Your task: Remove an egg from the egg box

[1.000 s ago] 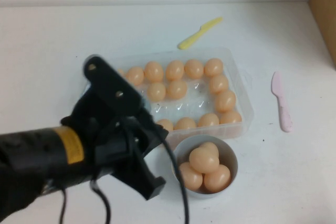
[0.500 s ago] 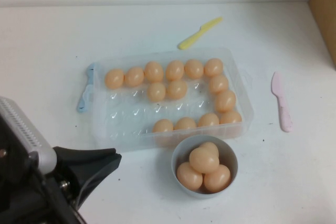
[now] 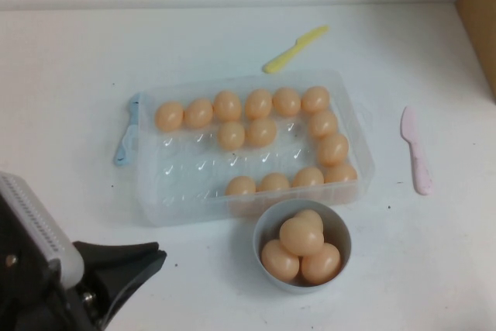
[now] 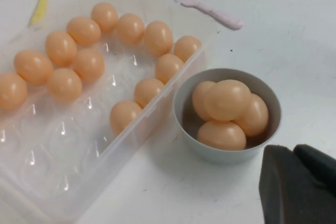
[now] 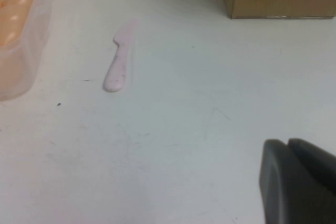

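- Left gripper raised at the near left table corner, fingers pressed together, holding nothing, well short of the egg box
- Right gripper parked over bare table near a pink knife, fingers together
- Egg seated in the box's near row, just behind a grey bowl of eggs

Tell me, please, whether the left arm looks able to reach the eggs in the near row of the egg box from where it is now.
Probably yes: the left gripper is raised by the near-left edge, its fingers together, and nothing covers the egg box; the bowl lies right of that path.
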### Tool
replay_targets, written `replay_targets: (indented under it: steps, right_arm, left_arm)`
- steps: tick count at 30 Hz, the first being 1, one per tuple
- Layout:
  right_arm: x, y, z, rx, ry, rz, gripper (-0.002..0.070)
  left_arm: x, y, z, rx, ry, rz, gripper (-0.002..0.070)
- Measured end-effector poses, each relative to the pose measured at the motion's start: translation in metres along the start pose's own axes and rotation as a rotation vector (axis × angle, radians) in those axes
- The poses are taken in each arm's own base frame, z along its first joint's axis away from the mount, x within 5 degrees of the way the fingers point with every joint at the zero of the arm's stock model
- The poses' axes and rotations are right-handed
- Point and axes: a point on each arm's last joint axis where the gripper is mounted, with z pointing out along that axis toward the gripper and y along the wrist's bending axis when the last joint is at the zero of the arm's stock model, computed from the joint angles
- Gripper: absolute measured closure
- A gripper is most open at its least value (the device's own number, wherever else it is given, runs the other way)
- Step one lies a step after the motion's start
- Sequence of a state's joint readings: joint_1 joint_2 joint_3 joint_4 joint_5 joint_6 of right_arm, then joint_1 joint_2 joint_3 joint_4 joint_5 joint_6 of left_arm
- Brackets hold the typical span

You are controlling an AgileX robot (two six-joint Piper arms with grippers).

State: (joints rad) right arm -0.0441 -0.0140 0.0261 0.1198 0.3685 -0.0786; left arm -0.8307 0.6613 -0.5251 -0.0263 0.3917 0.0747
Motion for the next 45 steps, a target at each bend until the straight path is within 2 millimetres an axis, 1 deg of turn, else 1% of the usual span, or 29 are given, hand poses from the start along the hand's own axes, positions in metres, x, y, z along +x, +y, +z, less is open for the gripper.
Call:
replay_targets:
  steps: [5, 8, 12, 14, 19, 23, 27, 33, 45]
  right_arm:
    - [0.000, 0.000, 0.000, 0.000, 0.000, 0.000, 0.0694]
    - [0.000, 0.000, 0.000, 0.000, 0.000, 0.000, 0.0694]
    - [0.000, 0.000, 0.000, 0.000, 0.000, 0.000, 0.0694]
    - [0.000, 0.000, 0.000, 0.000, 0.000, 0.000, 0.0694]
    - [0.000, 0.000, 0.000, 0.000, 0.000, 0.000, 0.0694]
    - [0.000, 0.000, 0.000, 0.000, 0.000, 0.000, 0.0694]
    - [0.000, 0.000, 0.000, 0.000, 0.001, 0.000, 0.0694]
    - [0.000, 0.000, 0.000, 0.000, 0.001, 0.000, 0.0694]
    - [0.000, 0.000, 0.000, 0.000, 0.001, 0.000, 0.0694]
  left_arm:
    - [0.029, 0.008, -0.002, -0.077, -0.132, -0.033, 0.0676]
    - [0.055, 0.013, -0.005, -0.153, -0.217, -0.053, 0.0676]
    - [0.089, 0.019, -0.016, -0.285, -0.289, -0.085, 0.0677]
    - [0.105, 0.021, -0.021, -0.359, -0.305, -0.103, 0.0677]
    - [0.133, 0.023, -0.029, -0.521, -0.282, -0.153, 0.0678]
    - [0.145, 0.026, -0.032, -0.623, -0.213, -0.205, 0.0678]
    - [0.150, 0.027, -0.033, -0.674, -0.160, -0.242, 0.0678]
    - [0.155, 0.027, -0.032, -0.679, -0.111, -0.264, 0.0678]
    - [0.155, 0.027, -0.032, -0.678, -0.108, -0.265, 0.0678]
